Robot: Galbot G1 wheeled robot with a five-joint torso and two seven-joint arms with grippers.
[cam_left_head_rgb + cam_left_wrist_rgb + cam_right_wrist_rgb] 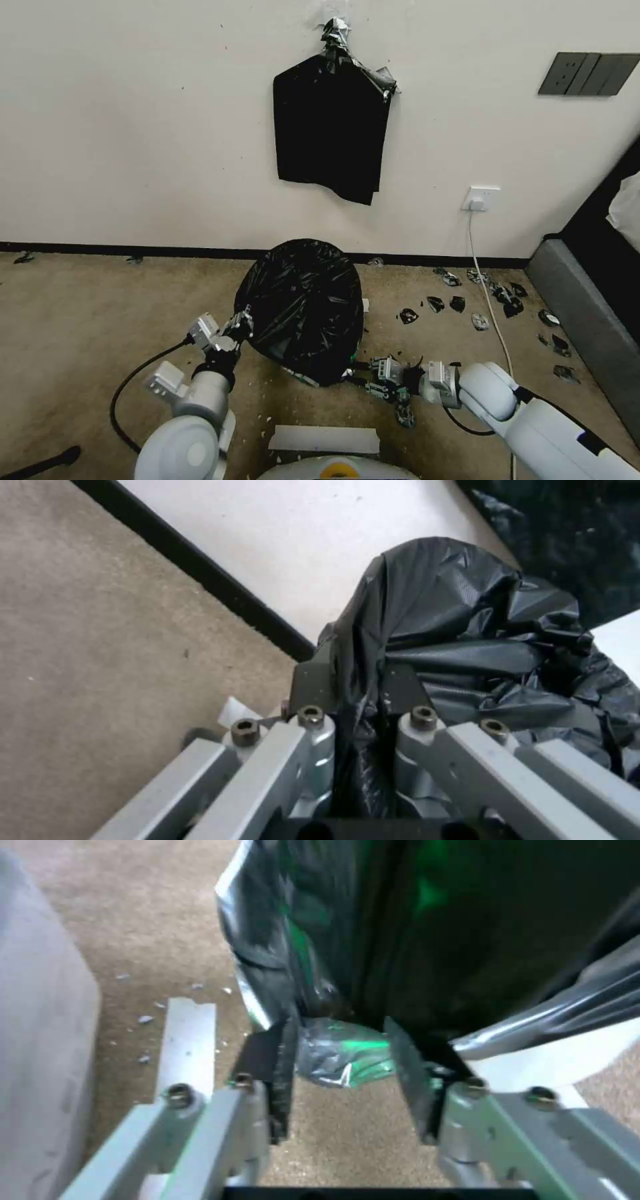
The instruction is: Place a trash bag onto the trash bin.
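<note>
Trash bag draped over bin on carpet: thin, floppy, slippery, tears easily. Left gripper clenched on fold; right gripper released around hem. Best hold: edge.

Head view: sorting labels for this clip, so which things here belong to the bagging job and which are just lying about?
Job:
trash bag
trash bin
left gripper
right gripper

Lying about:
black bundle on the wall
black scraps on the carpet
white cable

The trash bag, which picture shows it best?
The head view: the whole trash bag shows there, draped over the bin. The left wrist view shows a fold pinched in the left gripper; the right wrist view shows its lower edge.
</note>
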